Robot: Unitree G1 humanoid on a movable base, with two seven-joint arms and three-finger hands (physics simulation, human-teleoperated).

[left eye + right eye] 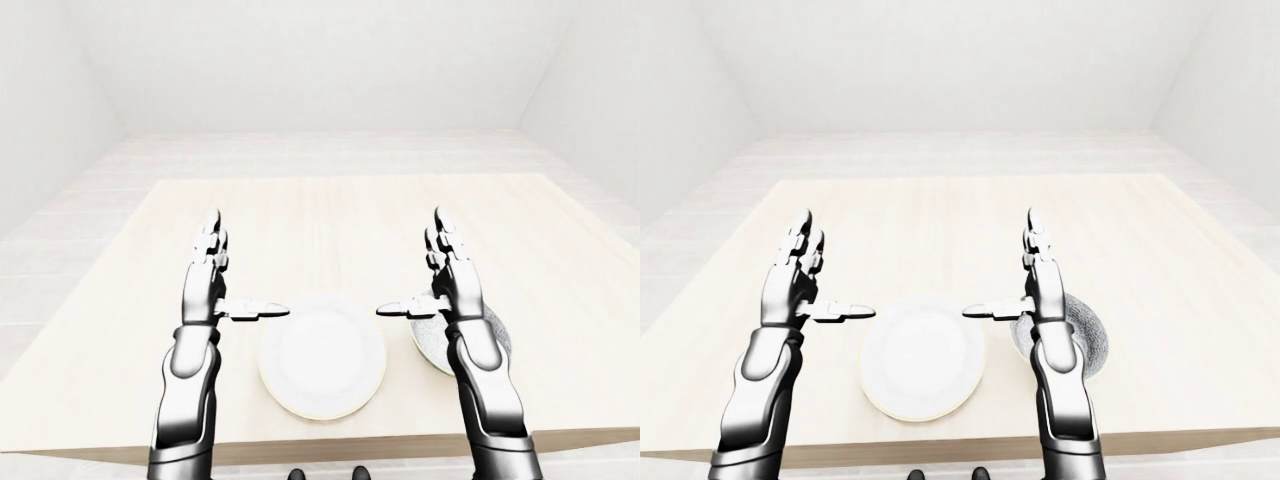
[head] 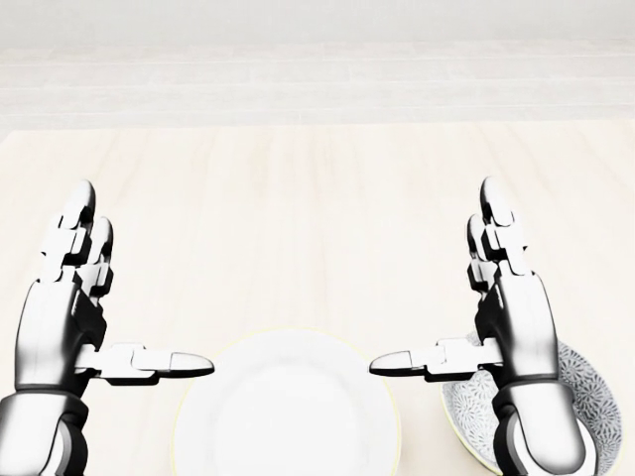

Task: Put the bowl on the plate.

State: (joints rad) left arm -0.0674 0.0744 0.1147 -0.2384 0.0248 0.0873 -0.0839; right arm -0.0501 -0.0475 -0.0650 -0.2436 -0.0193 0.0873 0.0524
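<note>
The small grey speckled bowl (image 1: 1080, 335) was partly hidden: the silver-and-black right arm crossed over its left side in every view, and in the head view its lower edge was cut off by the bottom of the picture. What showed of its inside looked empty, though the covered part could not be checked. The round white plate (image 1: 322, 356) lay just to the bowl's left in the views, near the bottom edge of the pale wooden table (image 1: 320, 215); nothing rested on it, and its lower rim also ran out of the head view. Bowl and plate lay close together but apart.

The left hand (image 1: 212, 280) hung above the table to the left of the plate, fingers straight and close together, thumb pointing toward the plate, gripping nothing. The right hand (image 1: 448, 275) was likewise unclenched above the bowl's left rim, thumb pointing at the plate; whether it touched the bowl could not be told.
</note>
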